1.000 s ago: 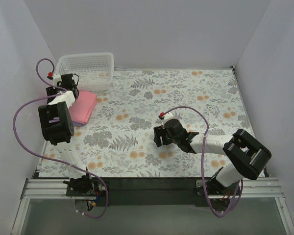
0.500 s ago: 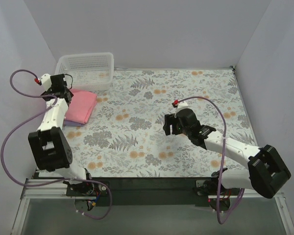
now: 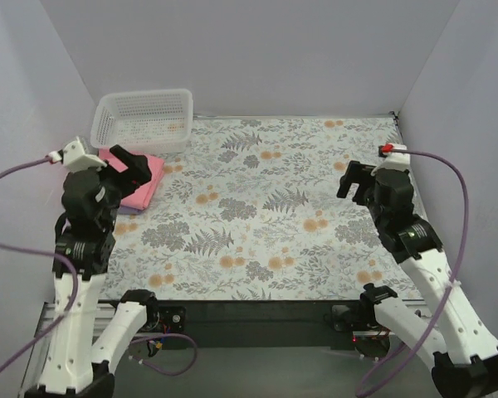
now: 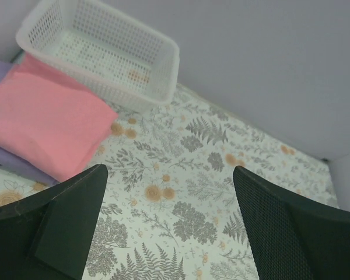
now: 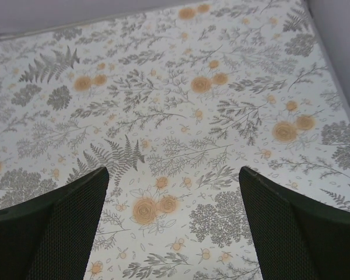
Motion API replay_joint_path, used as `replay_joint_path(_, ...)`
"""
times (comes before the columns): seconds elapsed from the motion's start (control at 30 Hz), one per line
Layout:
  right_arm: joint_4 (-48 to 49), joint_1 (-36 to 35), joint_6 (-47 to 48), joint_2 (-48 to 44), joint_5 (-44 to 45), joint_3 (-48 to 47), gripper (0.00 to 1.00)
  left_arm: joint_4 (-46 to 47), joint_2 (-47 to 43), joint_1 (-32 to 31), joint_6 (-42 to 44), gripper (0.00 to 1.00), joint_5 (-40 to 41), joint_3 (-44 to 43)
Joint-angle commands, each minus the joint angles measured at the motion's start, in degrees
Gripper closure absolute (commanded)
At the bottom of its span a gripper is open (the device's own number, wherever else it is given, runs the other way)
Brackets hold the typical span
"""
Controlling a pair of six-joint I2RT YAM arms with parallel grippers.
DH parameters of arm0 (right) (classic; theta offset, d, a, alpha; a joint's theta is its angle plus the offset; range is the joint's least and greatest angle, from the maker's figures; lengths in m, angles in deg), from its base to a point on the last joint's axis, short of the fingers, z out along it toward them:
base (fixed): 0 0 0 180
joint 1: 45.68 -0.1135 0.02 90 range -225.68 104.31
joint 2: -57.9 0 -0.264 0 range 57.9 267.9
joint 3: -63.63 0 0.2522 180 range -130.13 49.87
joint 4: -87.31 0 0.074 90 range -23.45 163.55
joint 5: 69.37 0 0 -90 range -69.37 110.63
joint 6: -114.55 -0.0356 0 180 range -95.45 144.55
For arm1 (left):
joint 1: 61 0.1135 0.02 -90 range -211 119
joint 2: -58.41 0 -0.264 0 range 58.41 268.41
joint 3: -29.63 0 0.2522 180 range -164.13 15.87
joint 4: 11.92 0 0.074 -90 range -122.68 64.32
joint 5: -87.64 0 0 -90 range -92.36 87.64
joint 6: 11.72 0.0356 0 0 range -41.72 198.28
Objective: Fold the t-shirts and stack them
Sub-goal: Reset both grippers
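Observation:
The salmon-pink t-shirt lies folded at the far left of the table, on top of the folded lavender-purple t-shirt, of which only an edge shows. Both also show in the left wrist view, the pink one over the purple one. My left gripper is open and empty, raised above the stack's near side. My right gripper is open and empty, raised over the right part of the table, far from the shirts.
A white plastic lattice basket stands at the far left corner, just behind the stack; it also shows in the left wrist view. The floral tablecloth covers the table. Grey walls close in the left, back and right sides.
Both arms have lifted and drawn back toward their bases. The left gripper left the shirt stack; the right gripper moved from the table's middle to the right. The stack has not moved.

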Motion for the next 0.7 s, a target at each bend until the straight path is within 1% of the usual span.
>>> replay_joint_path(0.0, -5.0, 0.1, 3.32, -8.81, 6.31, -2.45, 0.01, -10.34, -8.69, -0.37, 0.33, 0.11, 4.7, -4.07)
replay_joint_path(0.03, -5.0, 0.19, 3.76, -12.75, 6.67, -2.37, 0.02, -14.28, -9.67, -0.63, -1.07, 0.11, 6.47, -5.05)
replay_joint_path(0.07, -4.92, 0.1, 4.46, -14.79, 6.93, -2.19, 0.02, -15.97, -10.47, -1.51, -2.13, 0.11, 8.49, -5.75)
replay_joint_path(0.1, -4.92, 0.1, 4.73, -16.73, 7.28, -1.93, 0.02, -17.29, -11.26, -1.69, -3.09, 0.1, 12.95, -5.93)
replay_joint_path(0.13, -4.83, 0.19, 5.25, -19.88, 7.46, -1.32, 0.02, -18.61, -12.83, -1.86, -4.15, 0.08, 14.64, -5.67)
replay_joint_path(0.23, -3.6, 0.1, 7.01, -24.46, 9.04, 1.75, 0.02, -18.71, -14.25, -1.87, -4.95, 0.05, 21.23, -4.79)
replay_joint_path(0.27, -3.16, 0.1, 7.54, -27.09, 9.31, 2.55, 0.02, -18.71, -14.6, -1.87, -5.47, 0.03, 23.08, -4.53)
replay_joint_path(0.33, -2.72, 0.1, 8.77, -29.65, 10.27, 4.57, 0.02, -19.15, -14.78, -2.13, -6.0, 0.02, 27.11, -4.01)
replay_joint_path(0.47, -0.79, 0.1, 8.34, -35.55, 11.15, 10.54, 0.02, -18.54, -14.96, -3.01, -6.27, 0.02, 27.23, -2.25)
replay_joint_path(0.67, 1.41, 0.1, 7.81, -36.7, 10.54, 14.68, 0.02, -16.17, -14.96, -3.18, -6.27, 0.02, 25.04, 2.49)
